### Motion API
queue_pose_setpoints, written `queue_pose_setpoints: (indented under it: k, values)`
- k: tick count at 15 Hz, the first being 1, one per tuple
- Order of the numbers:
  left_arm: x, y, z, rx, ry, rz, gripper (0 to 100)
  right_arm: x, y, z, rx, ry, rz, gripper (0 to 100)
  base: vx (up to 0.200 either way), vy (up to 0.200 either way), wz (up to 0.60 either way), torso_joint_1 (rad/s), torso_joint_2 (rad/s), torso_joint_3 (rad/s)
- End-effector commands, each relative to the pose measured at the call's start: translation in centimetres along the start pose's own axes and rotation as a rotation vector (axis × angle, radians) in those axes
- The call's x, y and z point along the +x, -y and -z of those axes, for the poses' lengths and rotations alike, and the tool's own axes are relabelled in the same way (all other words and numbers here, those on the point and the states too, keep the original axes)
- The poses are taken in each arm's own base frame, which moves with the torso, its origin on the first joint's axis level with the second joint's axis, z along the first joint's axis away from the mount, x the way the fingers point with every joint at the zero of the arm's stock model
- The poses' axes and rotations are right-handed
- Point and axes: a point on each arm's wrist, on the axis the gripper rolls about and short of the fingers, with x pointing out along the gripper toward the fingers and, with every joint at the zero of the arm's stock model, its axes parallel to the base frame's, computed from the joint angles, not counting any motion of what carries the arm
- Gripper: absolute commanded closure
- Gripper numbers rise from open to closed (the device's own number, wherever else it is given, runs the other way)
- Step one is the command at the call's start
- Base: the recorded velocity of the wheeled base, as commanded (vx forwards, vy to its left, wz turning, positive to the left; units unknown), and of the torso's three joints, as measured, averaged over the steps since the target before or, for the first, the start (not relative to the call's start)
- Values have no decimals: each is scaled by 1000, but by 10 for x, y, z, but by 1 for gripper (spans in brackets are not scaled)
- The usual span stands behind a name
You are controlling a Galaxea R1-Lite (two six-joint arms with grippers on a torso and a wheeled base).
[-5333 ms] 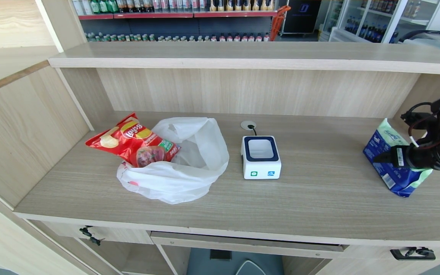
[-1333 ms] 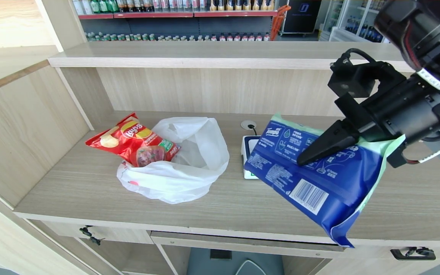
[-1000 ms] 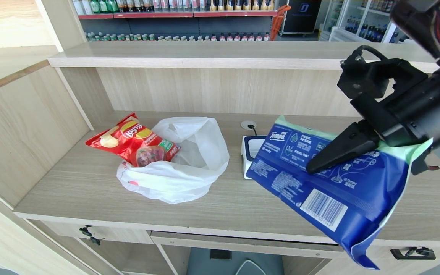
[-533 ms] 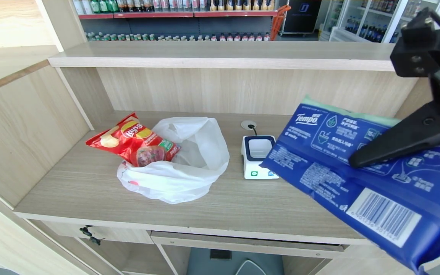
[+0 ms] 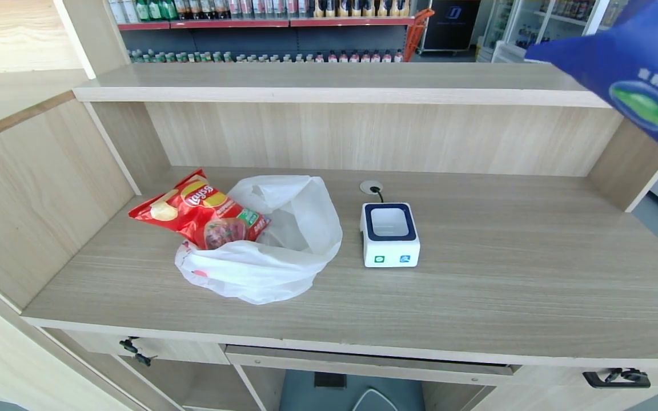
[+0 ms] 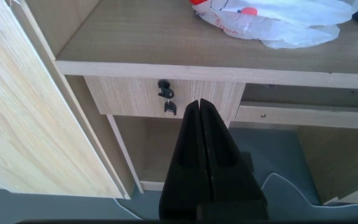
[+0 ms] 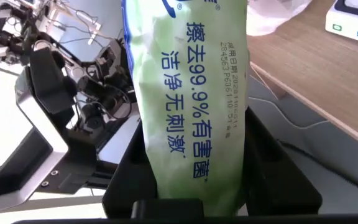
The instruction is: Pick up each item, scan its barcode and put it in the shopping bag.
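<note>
A blue and green tissue pack (image 5: 637, 74) hangs high at the far right, well above the counter. In the right wrist view its green edge (image 7: 191, 68) stands between the fingers of my right gripper (image 7: 194, 127), which is shut on it. The white barcode scanner (image 5: 390, 234) sits mid-counter, with its corner (image 7: 356, 15) also seen from the right wrist. A white shopping bag (image 5: 283, 251) lies left of the scanner, and a red chips bag (image 5: 200, 214) rests across its mouth. My left gripper (image 6: 199, 109) is shut and empty, low in front of the counter's drawer.
The wooden counter (image 5: 506, 274) has a back wall, a raised upper shelf (image 5: 329, 85) and side panels. A cable port (image 5: 371, 186) lies behind the scanner. A key (image 6: 165, 99) hangs in the left drawer lock, and a handle (image 5: 617, 378) sits at the lower right.
The right gripper has carried the tissue pack from the counter's right end up and to the right, close to the head camera. The bags and scanner have not moved.
</note>
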Motion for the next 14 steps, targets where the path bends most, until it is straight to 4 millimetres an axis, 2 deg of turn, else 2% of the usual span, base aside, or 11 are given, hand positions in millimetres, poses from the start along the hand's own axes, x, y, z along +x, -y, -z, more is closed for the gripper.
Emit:
queue_pose_setpoints:
  k: [1, 7, 14]
  values:
    - [0, 0, 0, 0, -1, 1, 100, -10, 2, 22, -58, -14, 5, 100, 0, 0, 0, 0, 0, 0]
    - [0, 0, 0, 0, -1, 1, 100, 15, 15, 20, -136, -6, 15, 100, 0, 0, 0, 0, 0, 0]
    - [0, 0, 0, 0, -1, 1, 100, 50, 24, -14, -166, 93, 5, 100, 0, 0, 0, 0, 0, 0]
